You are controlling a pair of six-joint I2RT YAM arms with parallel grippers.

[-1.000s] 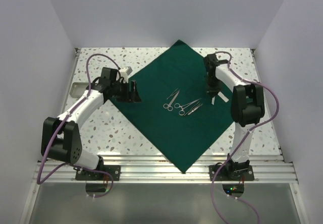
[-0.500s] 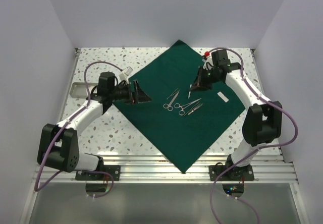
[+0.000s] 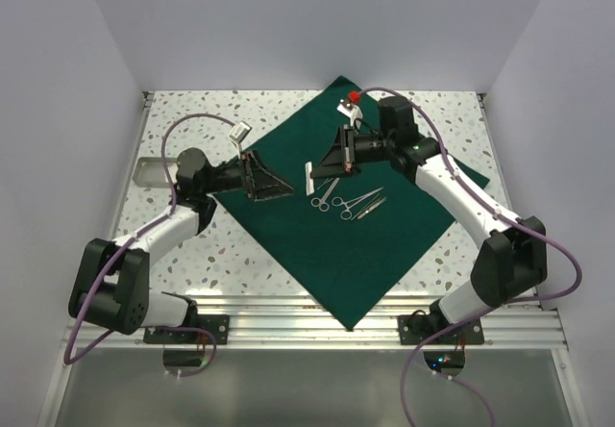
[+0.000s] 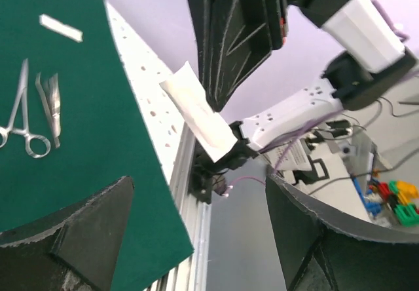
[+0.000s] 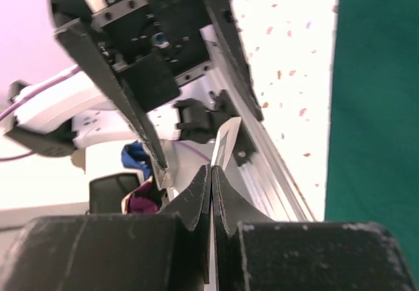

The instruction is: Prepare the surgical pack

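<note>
The dark green drape (image 3: 356,244) lies flat as a diamond on the table. Thin silver scissor-like instruments (image 3: 344,199) rest at its middle and show in the left wrist view too (image 4: 26,124). My right gripper (image 3: 319,169) hangs above the drape's left half, shut on a white gauze strip (image 3: 309,176), which sticks out past its tips (image 5: 226,140). My left gripper (image 3: 279,185) is open and faces that strip (image 4: 200,120) from the left, a short gap away. Another gauze strip (image 4: 61,27) lies on the drape.
The speckled tabletop (image 3: 192,244) shows around the drape. An aluminium rail (image 3: 288,326) runs along the near edge. White walls close in the table on the left, the right and the back. The right forearm (image 3: 452,191) crosses over the drape's right corner.
My right arm has swung left across the drape with the gauze strip. My left gripper has opened wider and reached right over the drape's edge, towards the strip.
</note>
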